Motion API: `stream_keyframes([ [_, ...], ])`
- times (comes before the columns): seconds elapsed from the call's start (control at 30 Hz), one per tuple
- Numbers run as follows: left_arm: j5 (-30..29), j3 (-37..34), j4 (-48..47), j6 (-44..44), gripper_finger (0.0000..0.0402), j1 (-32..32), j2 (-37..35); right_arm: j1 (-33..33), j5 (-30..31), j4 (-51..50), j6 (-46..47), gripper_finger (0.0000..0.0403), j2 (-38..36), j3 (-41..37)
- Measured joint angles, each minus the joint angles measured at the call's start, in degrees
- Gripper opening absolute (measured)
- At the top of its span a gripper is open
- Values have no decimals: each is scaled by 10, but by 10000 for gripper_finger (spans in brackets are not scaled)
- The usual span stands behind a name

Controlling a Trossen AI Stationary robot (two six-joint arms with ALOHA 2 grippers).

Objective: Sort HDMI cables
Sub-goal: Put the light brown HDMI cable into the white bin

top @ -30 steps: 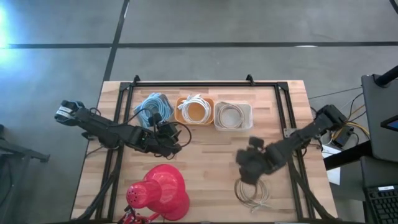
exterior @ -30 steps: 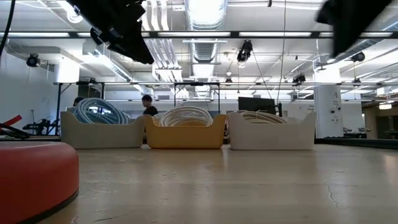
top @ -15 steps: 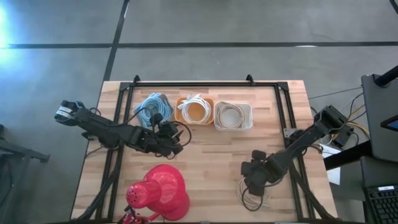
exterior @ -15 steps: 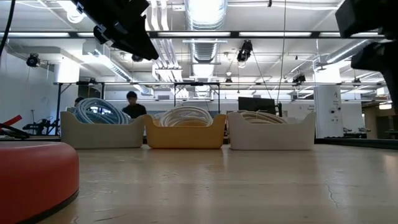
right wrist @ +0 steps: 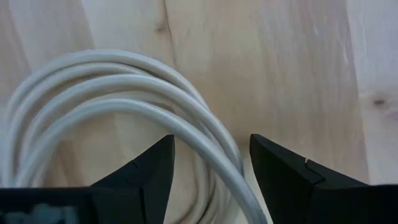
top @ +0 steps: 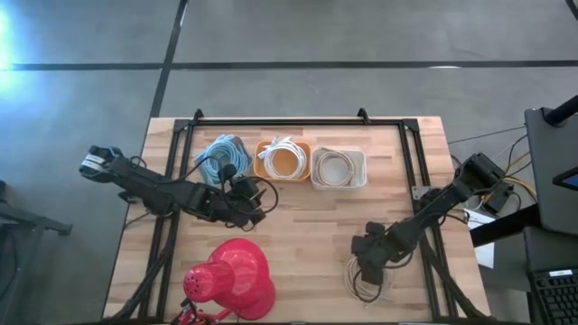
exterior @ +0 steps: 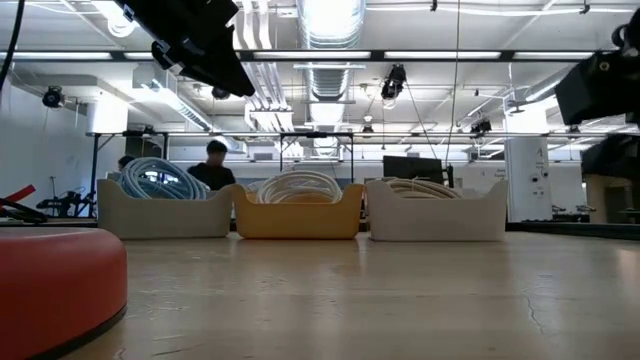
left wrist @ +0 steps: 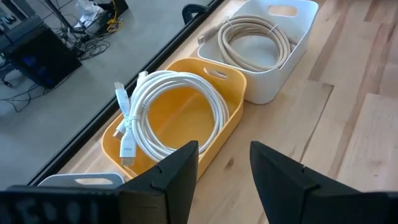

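A loose beige HDMI cable coil [top: 367, 283] [right wrist: 118, 87] lies flat on the wood near the table's near edge. My right gripper [top: 368, 261] [right wrist: 211, 152] is low over the coil's far arc and open, one finger on each side of the strands. My left gripper [top: 242, 190] [left wrist: 224, 152] hangs open above the table in front of the bins. A grey bin [top: 222, 155] holds light blue coils, an orange bin [top: 283, 161] [left wrist: 231, 118] a white coil, and a white bin [top: 339, 169] [left wrist: 292, 53] beige coils.
A red cone-shaped lamp [top: 231, 278] [exterior: 50, 285] lies near the table's near left corner. The three bins [exterior: 300, 210] stand in a row at the far edge, along a black frame rail [top: 289, 120]. Bare wood lies between the bins and the loose coil. A person [exterior: 212, 170] moves in the room behind.
My right gripper has moved toward the near edge and down, from beside the loose beige coil to low over its far arc. The left arm has kept nearly still. The coil has not shifted.
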Motion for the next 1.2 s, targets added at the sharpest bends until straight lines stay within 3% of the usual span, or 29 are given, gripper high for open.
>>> stream_keyframes([
  [0.3, 0, 0, 0, 5, 177, 0, 0, 1, 24, 11, 6, 189, 5, -15],
  [0.5, 0, 0, 0, 5, 177, 0, 0, 0, 35, 9, -4, 112, 28, -13],
  [0.67, 0, 0, 1, 5, 177, 1, 0, 0, 51, -18, 71, 34, 17, 1],
  [0.77, -2, 0, 6, 5, 177, 1, 0, -1, 78, -64, 80, 19, 0, 29],
  [0.9, -2, 0, 32, 8, 177, 1, 0, -3, 193, -144, 60, 20, -24, 82],
  [1.1, -3, 0, 82, 58, 177, 2, 0, -46, 448, -226, -22, 19, -42, 156],
  [1.2, -4, 1, 100, 84, 177, 2, 0, -95, 509, -249, -79, 19, -42, 190],
])
